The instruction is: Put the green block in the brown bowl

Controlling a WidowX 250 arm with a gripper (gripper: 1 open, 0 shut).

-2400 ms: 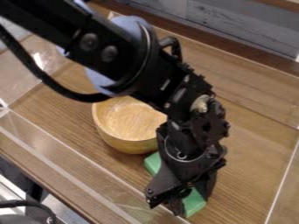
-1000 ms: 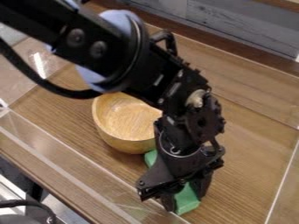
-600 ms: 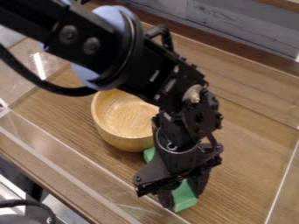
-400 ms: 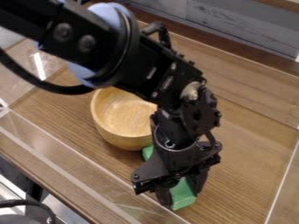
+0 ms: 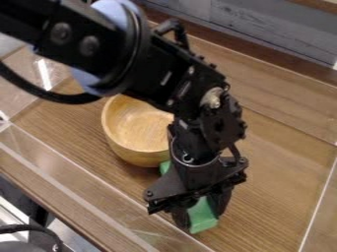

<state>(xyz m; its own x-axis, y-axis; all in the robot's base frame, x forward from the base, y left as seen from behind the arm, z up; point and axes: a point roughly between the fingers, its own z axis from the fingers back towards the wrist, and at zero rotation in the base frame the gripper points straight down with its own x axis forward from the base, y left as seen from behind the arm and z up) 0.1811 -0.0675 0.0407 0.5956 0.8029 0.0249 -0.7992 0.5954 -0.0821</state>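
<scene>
The tool (image 5: pixel 195 204) is down on the block (image 5: pixel 199 217), fingers pinched around it, right there on the tabletop (image 5: pixel 283 128) just beside the bowl (image 5: pixel 137 134). Best now, I'd say, to lift straight up, clear that thick rim, and let go over the middle.

surface: wooden table (image 5: pixel 283 128) under me | on it: brown bowl (image 5: pixel 138 137), left of centre | green block (image 5: pixel 200 216) lying flat just beside the bowl, nearer the front edge
</scene>
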